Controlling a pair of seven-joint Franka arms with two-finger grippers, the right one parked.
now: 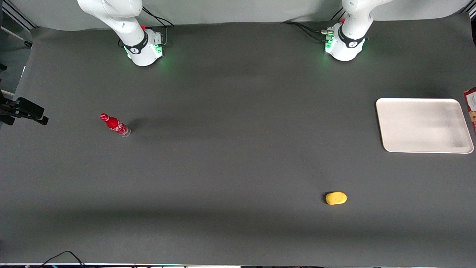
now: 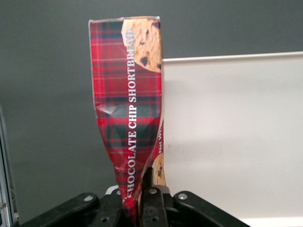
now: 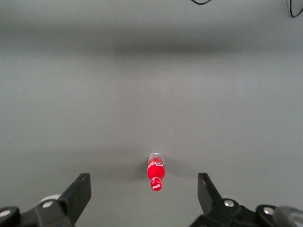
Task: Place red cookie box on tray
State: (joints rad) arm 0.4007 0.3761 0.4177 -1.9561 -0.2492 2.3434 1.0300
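My left gripper (image 2: 138,190) is shut on the red cookie box (image 2: 127,104), a long tartan carton with cookie pictures, pinched and crumpled at the grip. The box hangs over the dark table right beside the tray's (image 2: 232,132) edge, with its cookie side toward the tray. In the front view only a sliver of the box (image 1: 471,108) shows at the frame edge, just past the cream tray (image 1: 424,124) toward the working arm's end; the gripper itself is out of that view. Nothing lies on the tray.
A small red bottle (image 1: 115,125) stands toward the parked arm's end of the table; it also shows in the right wrist view (image 3: 156,173). A yellow oval object (image 1: 336,198) lies nearer the front camera than the tray.
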